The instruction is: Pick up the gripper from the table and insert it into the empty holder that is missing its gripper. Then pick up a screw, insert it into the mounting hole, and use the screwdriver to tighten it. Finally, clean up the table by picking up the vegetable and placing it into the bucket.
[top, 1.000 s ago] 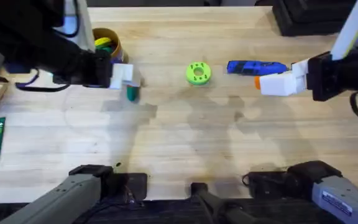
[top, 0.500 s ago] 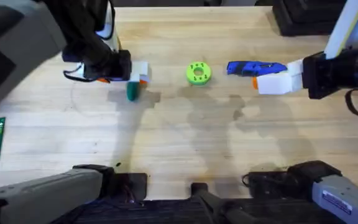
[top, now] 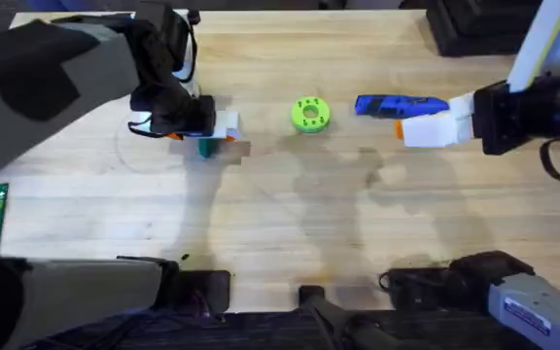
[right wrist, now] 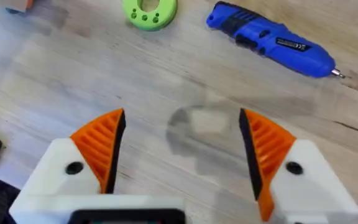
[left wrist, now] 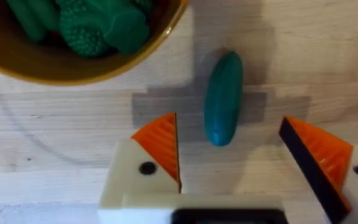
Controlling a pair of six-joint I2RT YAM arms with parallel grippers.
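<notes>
left gripper (left wrist: 232, 152) spread over the vegetable (left wrist: 222, 98) (beside the bucket (left wrist: 73, 59)) | right gripper (right wrist: 179, 149) spread above bare table (right wrist: 55, 81)

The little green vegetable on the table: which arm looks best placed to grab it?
The left. Its gripper hangs open right over the vegetable, beside the bucket. The right gripper is far off by the screwdriver.
</notes>
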